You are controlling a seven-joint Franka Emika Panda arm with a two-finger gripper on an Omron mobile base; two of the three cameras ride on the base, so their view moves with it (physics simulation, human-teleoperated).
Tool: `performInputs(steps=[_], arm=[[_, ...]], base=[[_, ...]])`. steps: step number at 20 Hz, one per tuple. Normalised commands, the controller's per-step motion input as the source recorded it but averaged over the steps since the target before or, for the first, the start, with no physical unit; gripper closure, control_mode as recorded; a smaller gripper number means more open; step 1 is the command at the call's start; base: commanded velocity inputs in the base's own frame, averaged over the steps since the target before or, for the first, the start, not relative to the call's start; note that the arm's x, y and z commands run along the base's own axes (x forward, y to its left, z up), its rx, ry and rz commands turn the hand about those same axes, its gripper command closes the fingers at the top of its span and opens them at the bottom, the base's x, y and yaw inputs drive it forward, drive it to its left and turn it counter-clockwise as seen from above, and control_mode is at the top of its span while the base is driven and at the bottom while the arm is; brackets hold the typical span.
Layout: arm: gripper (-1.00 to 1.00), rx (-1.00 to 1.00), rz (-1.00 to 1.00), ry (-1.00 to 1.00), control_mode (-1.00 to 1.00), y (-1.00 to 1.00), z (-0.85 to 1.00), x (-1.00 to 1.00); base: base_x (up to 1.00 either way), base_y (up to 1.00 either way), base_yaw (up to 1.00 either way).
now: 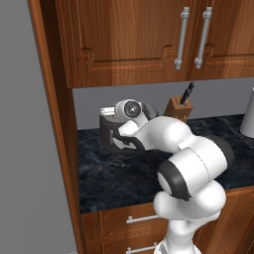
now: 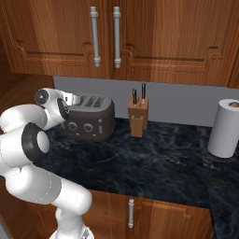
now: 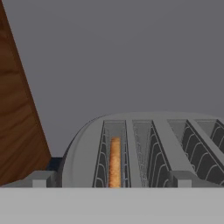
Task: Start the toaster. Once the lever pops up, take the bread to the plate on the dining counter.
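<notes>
Here, a black marbled counter (image 2: 154,163) runs beneath reddish-brown wall cabinets (image 2: 140,37), and the white robot arm (image 1: 191,168) reaches across it toward the back left corner, where the wooden side panel meets the grey wall. The toaster (image 2: 91,116) sits at that back left corner, a dark grey box with a silvery slotted top and two round knobs on its front. A wooden knife block (image 2: 138,119) stands just right of it along the back edge, and a paper towel roll (image 2: 226,128) stands well apart toward the right end. The gripper hovers at the toaster's left end, above its top; seen from the hand, its jaws stand spread wide with nothing between them, though the fingertips themselves are hard to make out at the bottom of that view. The bread (image 3: 115,162), a thin tan slice, stands on edge deep in the leftmost slot. The lever appears already pressed, so waiting for the bread to pop up is likely the step in hand. The risks, judged from this: the wide-spread fingers could come down on the toaster's top rather than around the bread, or shove the toaster along the counter toward the side panel. Reaching for the bread too early, while it sits low in the slot, could jam a finger against the wire guides.
</notes>
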Motion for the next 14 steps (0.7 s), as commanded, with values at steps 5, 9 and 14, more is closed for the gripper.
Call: performInputs(steps=[5,9,14], arm=[[-1.00,0.00,0.00,0.00,-1.00,0.00,0.00,0.00],[-1.00,0.00,0.00,0.00,-1.00,0.00,0.00,0.00],[-1.00,0.00,0.00,0.00,-1.00,0.00,0.00,0.00]], base=[[0.00,0.00,0.00],[0.00,0.00,0.00],[0.00,0.00,0.00]])
